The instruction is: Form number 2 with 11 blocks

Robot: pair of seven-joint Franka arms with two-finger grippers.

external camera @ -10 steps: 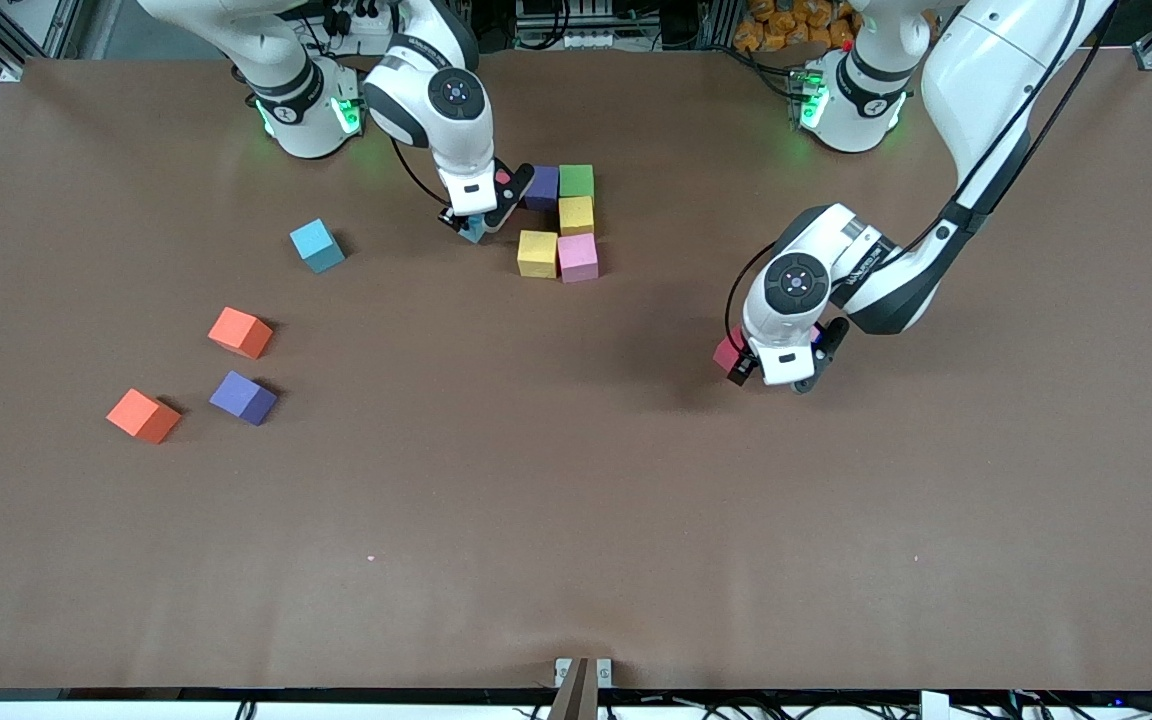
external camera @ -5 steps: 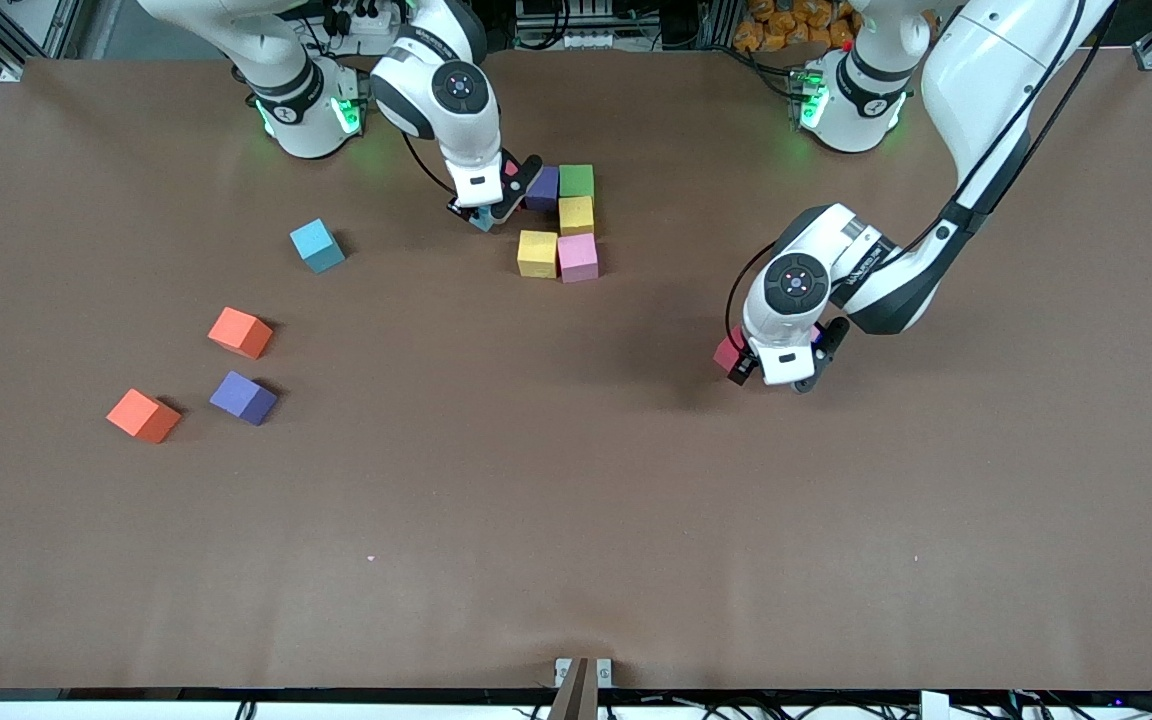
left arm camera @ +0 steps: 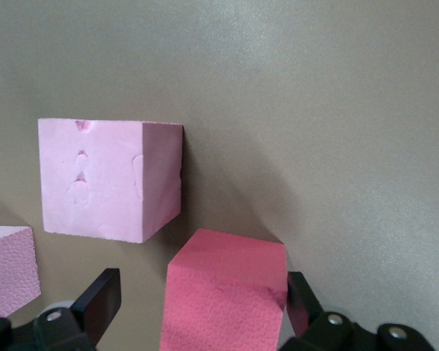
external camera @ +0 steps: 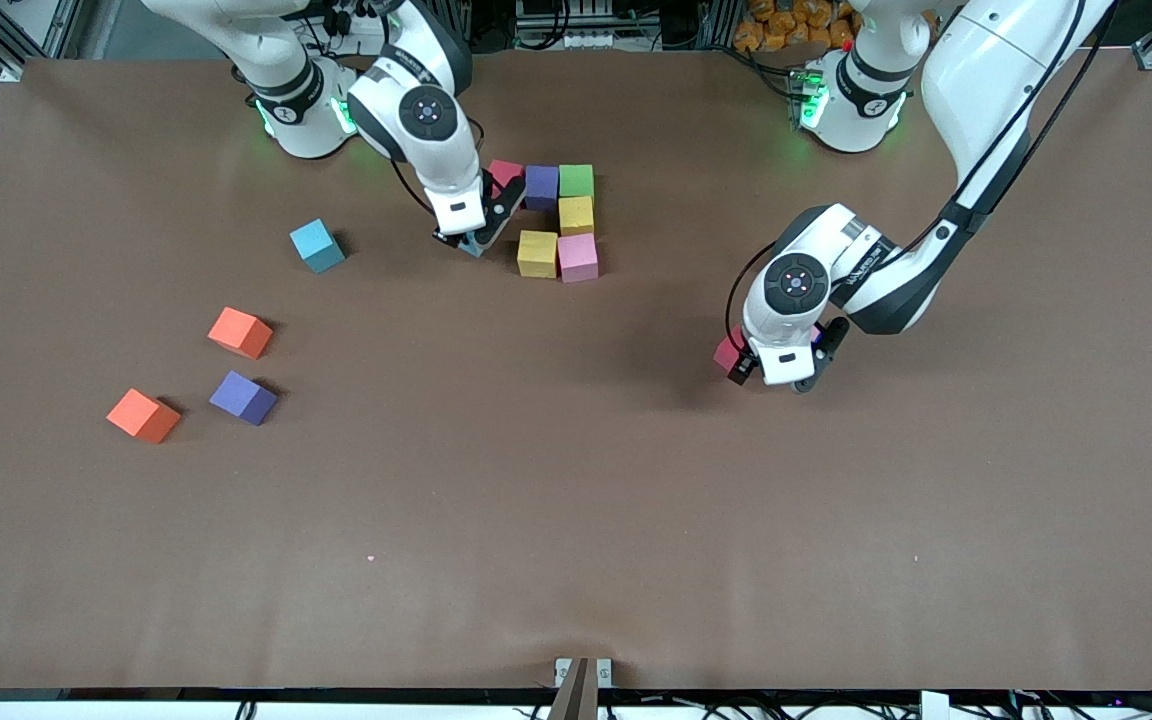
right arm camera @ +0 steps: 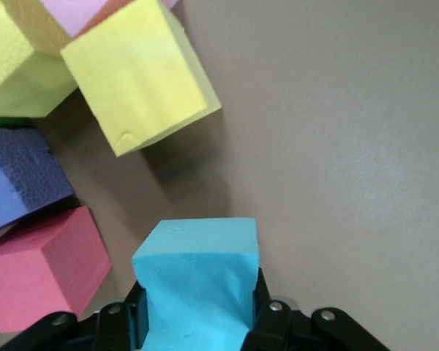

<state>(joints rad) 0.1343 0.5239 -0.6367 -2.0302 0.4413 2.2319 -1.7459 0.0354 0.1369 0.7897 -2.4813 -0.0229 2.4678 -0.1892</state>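
The right end effector [external camera: 473, 236] grips a light blue block [right arm camera: 196, 281] between its fingers, just over the worktop [external camera: 576, 500] beside the started number 2 [external camera: 556, 215]: red, purple and green blocks in a row, then yellow, then yellow and pink. The left end effector [external camera: 774, 372], well apart toward its own end, has its fingers open around a red block [left arm camera: 227, 300], with two pink blocks [left arm camera: 110, 179] lying close by it.

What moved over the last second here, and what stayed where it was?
The right hand, shut on a light blue block, went toward the purple block, then drew back toward the front camera, uncovering the red block. The left hand stayed open at its red cube. The loose blocks did not move.
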